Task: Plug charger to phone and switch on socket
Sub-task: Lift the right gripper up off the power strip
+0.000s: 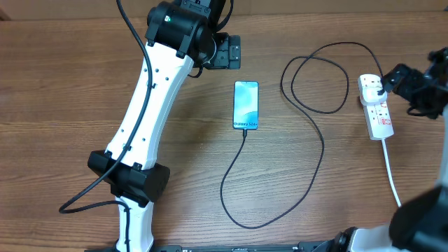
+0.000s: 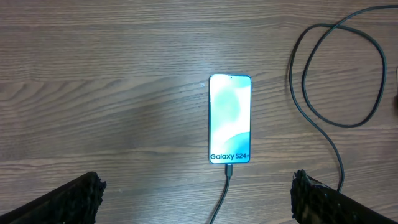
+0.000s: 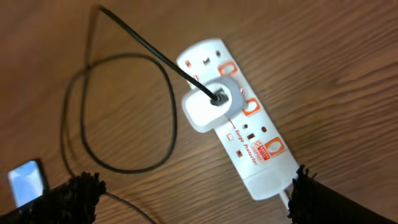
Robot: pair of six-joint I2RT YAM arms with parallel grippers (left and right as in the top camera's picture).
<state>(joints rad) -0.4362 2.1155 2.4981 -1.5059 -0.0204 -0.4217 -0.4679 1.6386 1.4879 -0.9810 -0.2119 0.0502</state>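
Observation:
The phone (image 1: 246,105) lies flat mid-table with its teal screen lit; it also shows in the left wrist view (image 2: 230,118). The charger's black cable (image 1: 318,150) loops over the table. Its tip (image 2: 229,168) sits in the phone's near end, and its white plug (image 3: 208,106) sits in the socket (image 3: 249,137), a white power strip at the right (image 1: 378,112). My left gripper (image 1: 225,50) is open and empty, hovering beyond the phone's far end (image 2: 196,199). My right gripper (image 1: 400,82) is open and empty, high above the socket (image 3: 196,199).
The socket's thick white cord (image 1: 392,171) runs toward the front right edge. The left arm's white link (image 1: 143,119) slants across the left half of the wooden table. The phone's corner shows at the lower left of the right wrist view (image 3: 28,182).

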